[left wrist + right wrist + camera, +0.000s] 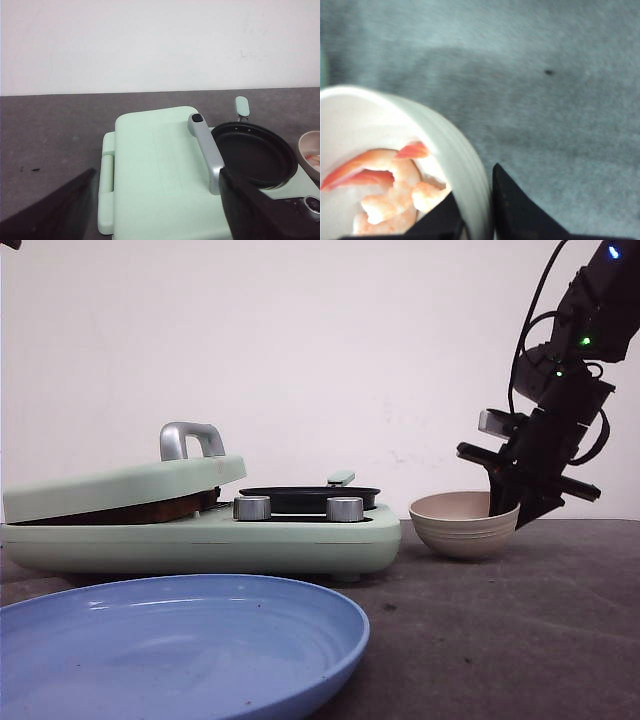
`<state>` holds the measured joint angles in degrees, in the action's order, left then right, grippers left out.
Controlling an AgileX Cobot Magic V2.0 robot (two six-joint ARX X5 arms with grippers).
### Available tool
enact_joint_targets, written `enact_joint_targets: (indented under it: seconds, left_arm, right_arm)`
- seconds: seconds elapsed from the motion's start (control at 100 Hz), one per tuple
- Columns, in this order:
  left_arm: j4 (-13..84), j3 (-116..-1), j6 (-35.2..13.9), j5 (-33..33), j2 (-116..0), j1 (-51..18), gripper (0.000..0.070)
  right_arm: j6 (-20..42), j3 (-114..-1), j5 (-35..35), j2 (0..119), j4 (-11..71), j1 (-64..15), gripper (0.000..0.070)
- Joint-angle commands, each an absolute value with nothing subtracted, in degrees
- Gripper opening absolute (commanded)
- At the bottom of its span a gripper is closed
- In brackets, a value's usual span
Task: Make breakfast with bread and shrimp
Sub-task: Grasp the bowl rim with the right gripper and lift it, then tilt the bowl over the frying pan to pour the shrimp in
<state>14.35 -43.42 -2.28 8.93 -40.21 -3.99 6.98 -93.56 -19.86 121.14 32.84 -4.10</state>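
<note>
My right gripper (pixel 479 220) is pinched onto the rim of the bowl (pixel 463 525): one finger inside the wall, one outside, gap narrow with just the wall between them. Shrimp (pixel 395 192) sit in the bowl right beside the inner finger, pink and orange, piled near the bottom. Outside finger hangs over bare grey table (pixel 560 125).

Left gripper (pixel 160 210) is spread wide and holding nothing, hovering over the green breakfast maker (pixel 200 530). Below and between its fingers is the closed press lid (pixel 155 165) with the silver handle (pixel 207 152); just past the right finger is the black pan (pixel 252 152), nothing in it.

Bread (pixel 140 512): only a brown crust edge shows in the slot under the press lid in the front view, so I judge it's loaded and toasting. Can't tell if it's one slice or two.

Blue plate (pixel 180 650) at the front has nothing on it.

Progress as I read it: bread in press, bowl gripped. Left to do: tip shrimp into pan, cook, open lid, plate everything. Early-to-middle stage
</note>
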Motion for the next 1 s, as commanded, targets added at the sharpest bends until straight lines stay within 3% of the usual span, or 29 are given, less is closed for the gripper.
enact_joint_targets:
  seconds: [0.0,0.28,0.52,0.67,0.99]
  left_arm:
    - [13.63,-43.72,-2.42,9.04,-40.49,-3.92,0.0423]
    - [13.63,-43.72,-2.63,9.04,-40.49,-3.92,0.0423]
    - [13.63,-43.72,-2.63,9.04,-40.49,-3.92,0.0423]
    - [13.63,-43.72,-2.61,9.04,-40.58,-3.92,0.0423]
    - [13.63,-43.72,-2.57,9.04,-40.58,-3.92,0.0423]
  right_arm:
    - [6.42,-94.59,-21.19,118.87,31.31,-4.40,0.0000]
    - [11.18,-94.59,-25.98,109.45,24.38,-6.33,0.0000]
    - [14.00,-94.61,-24.08,108.27,15.90,-12.64,0.0000]
    - [7.11,-94.61,-15.25,109.89,10.76,-18.57,0.0000]
    - [-16.01,-94.59,7.81,114.08,1.96,-28.29,0.0000]
